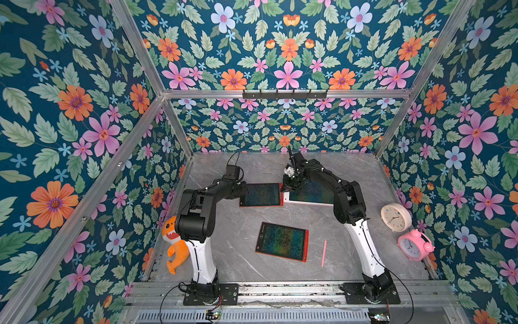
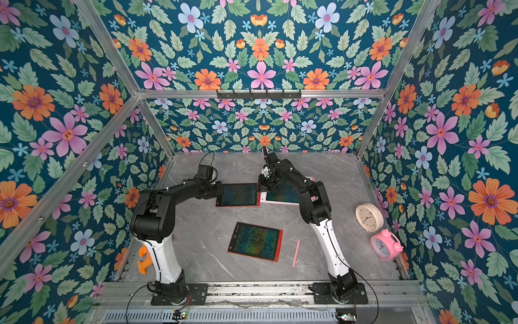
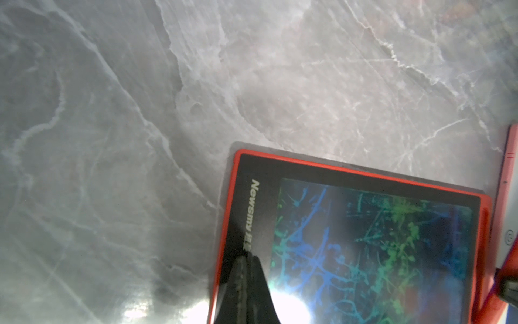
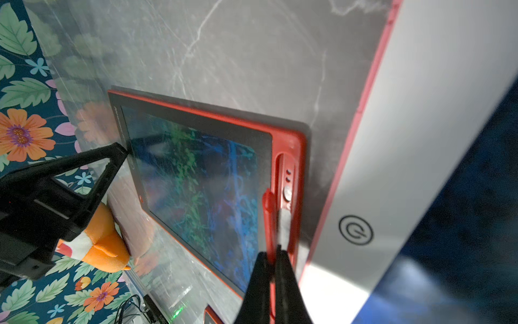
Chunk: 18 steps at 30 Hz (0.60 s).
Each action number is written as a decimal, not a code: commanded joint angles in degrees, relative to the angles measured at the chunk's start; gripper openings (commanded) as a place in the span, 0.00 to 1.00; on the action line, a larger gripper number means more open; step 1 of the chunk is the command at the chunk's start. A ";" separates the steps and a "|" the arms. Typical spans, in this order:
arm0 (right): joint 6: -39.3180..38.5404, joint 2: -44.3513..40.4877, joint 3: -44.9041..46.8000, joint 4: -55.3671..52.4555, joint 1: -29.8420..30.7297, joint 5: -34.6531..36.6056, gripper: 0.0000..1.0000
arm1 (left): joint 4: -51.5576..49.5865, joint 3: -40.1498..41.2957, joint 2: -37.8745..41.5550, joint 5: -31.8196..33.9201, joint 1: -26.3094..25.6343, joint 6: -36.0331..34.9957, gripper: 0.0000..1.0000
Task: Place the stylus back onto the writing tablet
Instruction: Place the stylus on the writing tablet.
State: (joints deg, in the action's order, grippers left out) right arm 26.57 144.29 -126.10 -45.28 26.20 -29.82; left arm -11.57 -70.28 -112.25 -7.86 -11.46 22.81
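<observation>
right claw [image 4: 276, 254] clenched on slim red plastic stylus [image 4: 268, 216], long axis parallel to and just beside the side slot [image 4: 283, 171] of the red-framed dark writing tablet [image 4: 196, 174]; left claw [image 3: 246, 256] clenched empty on its bezel [image 3: 252, 202].

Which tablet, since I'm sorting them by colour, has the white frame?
The white tablet, on the far side under the right arm: white frame, pink edge. The far red tablet beside it and the near red tablet have red frames.
</observation>
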 commanded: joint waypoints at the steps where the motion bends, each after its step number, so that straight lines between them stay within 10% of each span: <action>1: -0.78 0.62 -0.79 -1.81 0.25 0.16 0.00 | -5.38 0.43 -0.84 0.21 0.07 0.36 0.00; 18: -1.82 0.01 -2.89 -4.82 0.57 2.48 0.22 | -5.37 0.23 -1.04 -0.12 0.05 0.31 0.00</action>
State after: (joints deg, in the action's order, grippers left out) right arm 26.28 145.01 -128.33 -48.49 26.68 -27.94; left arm -11.60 -70.43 -112.36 -8.21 -11.46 22.83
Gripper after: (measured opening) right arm 0.205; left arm 0.058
